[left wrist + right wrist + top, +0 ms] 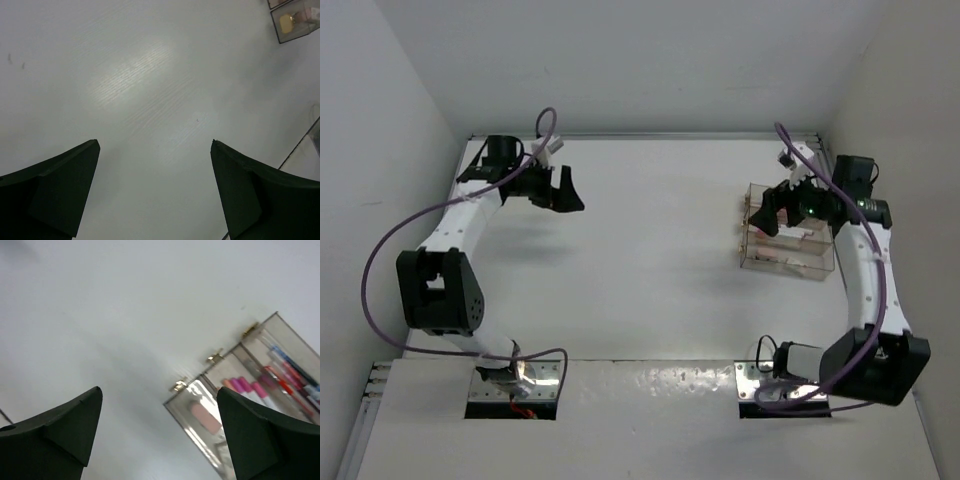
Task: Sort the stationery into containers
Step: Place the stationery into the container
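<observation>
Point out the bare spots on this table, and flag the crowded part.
The widest bare patch is the middle of the table, between the left gripper and the clear box. The near strip ahead of the arm bases is bare too. Crowded: the right side, where the right gripper hangs over the box, its slots holding pens and an eraser.

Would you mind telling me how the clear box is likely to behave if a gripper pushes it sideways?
The box looks low and wide, so it would probably slide on the smooth table rather than tip. Its thin clear walls suggest it is light and perhaps slippery. The pens lie loose inside and may rattle.
</observation>
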Robot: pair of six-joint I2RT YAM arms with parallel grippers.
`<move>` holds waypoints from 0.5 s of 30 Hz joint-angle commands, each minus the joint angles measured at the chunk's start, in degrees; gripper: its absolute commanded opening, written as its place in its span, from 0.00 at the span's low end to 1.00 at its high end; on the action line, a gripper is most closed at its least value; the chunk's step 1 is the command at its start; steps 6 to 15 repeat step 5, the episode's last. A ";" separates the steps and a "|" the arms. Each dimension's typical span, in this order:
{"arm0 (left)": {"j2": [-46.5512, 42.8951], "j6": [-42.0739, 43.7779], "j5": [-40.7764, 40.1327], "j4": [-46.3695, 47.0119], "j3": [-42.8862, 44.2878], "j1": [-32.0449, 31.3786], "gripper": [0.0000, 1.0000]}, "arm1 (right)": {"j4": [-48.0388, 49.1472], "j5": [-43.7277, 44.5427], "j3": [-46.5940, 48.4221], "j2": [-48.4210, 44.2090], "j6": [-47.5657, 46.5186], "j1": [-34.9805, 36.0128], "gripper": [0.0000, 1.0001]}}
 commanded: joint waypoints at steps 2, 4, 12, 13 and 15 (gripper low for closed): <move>-7.22 1.42 -4.26 -0.48 -5.62 4.24 1.00 | 11.76 2.75 -5.23 -5.21 24.97 4.56 0.94; -8.81 1.42 -4.53 0.66 -7.04 5.82 1.00 | 12.03 4.96 -5.77 -5.58 25.94 5.45 0.95; -9.95 1.59 -4.71 0.84 -7.22 6.26 1.00 | 11.85 5.41 -5.59 -5.49 26.38 5.72 0.95; -9.95 1.59 -4.71 0.84 -7.22 6.26 1.00 | 11.85 5.41 -5.59 -5.49 26.38 5.72 0.95; -9.95 1.59 -4.71 0.84 -7.22 6.26 1.00 | 11.85 5.41 -5.59 -5.49 26.38 5.72 0.95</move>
